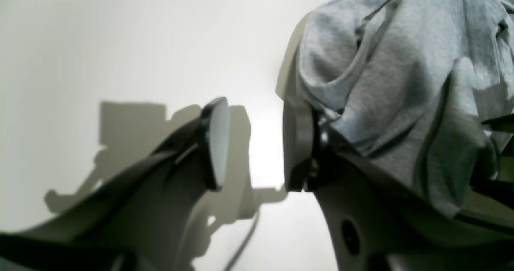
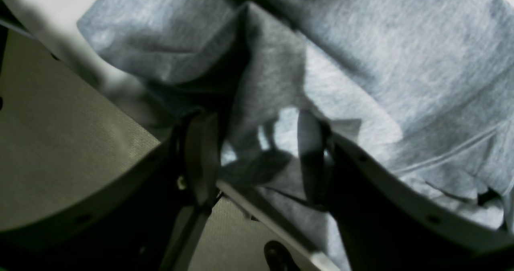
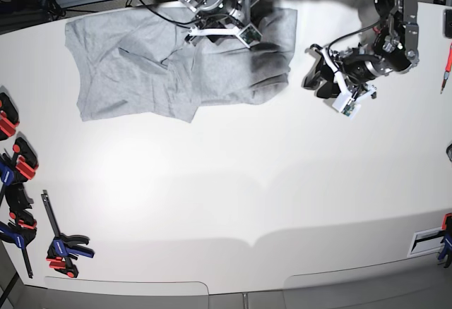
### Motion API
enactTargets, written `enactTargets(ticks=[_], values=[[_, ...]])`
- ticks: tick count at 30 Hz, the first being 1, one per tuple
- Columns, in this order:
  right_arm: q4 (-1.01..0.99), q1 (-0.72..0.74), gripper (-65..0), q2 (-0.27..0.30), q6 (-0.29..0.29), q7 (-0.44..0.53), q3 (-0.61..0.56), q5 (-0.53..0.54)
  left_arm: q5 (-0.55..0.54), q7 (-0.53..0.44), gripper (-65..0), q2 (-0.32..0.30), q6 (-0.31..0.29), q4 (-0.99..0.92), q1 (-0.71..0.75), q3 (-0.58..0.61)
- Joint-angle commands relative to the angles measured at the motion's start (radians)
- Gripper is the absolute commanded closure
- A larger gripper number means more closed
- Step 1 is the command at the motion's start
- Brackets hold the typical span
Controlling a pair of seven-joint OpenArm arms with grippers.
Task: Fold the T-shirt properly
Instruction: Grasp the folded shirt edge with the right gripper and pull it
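The white counter [image 3: 233, 182] fills the base view. The grey T-shirt [image 3: 141, 65] lies rumpled along the far edge, reaching from near the far left corner to past the middle, its folds bunched towards its right end. The right gripper [image 3: 236, 30] is well above the bunched right part of the shirt at the far edge; in the right wrist view its pads [image 2: 309, 154] stand apart with cloth under and between them, not pinched. The left gripper [image 3: 318, 69] hangs near the far right corner, just beside the shirt's right end; its pads [image 1: 217, 142] are spread with bare counter between them, gripping nothing. Clamps [image 3: 63, 245] lie along the left edge near the front corner.
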Motion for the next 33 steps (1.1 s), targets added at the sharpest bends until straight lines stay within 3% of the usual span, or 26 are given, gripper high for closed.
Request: enactTargets(ticks=[1, 3, 7, 19, 26, 33], values=[[0.013, -0.002, -29.3, -0.009, 0.002, -0.004, -0.006, -0.002, -0.012, -0.022, -20.7, -0.011, -0.003, 0.018, -0.008, -0.006], [0.013, -0.002, -24.1, -0.009, 0.002, -0.039, -0.006, -0.021, -0.012, -0.022, -20.7, -0.011, -0.003, 0.018, -0.008, -0.006], [0.014, -0.002, 0.0, -0.009, -0.001, -0.084, -0.006, -0.089, -0.012, -0.021, -20.7, -0.011, -0.003, 0.018, -0.008, -0.006], [0.151, -0.004, 0.0, -0.008, -0.019, -0.133, -0.006, -0.162, -0.012, -0.021, -20.7, -0.011, -0.003, 0.018, -0.008, -0.006], [0.231, -0.084, 0.0, -0.007, -0.019, -0.135, -0.006, -0.175, -0.013, -0.022, -20.7, -0.011, -0.003, 0.018, -0.008, -0.006], [0.304, -0.136, 0.0, 0.045, -0.057, -0.139, -0.006, -0.262, -0.013, -0.022, -20.7, -0.011, -0.003, 0.018, -0.008, -0.006]])
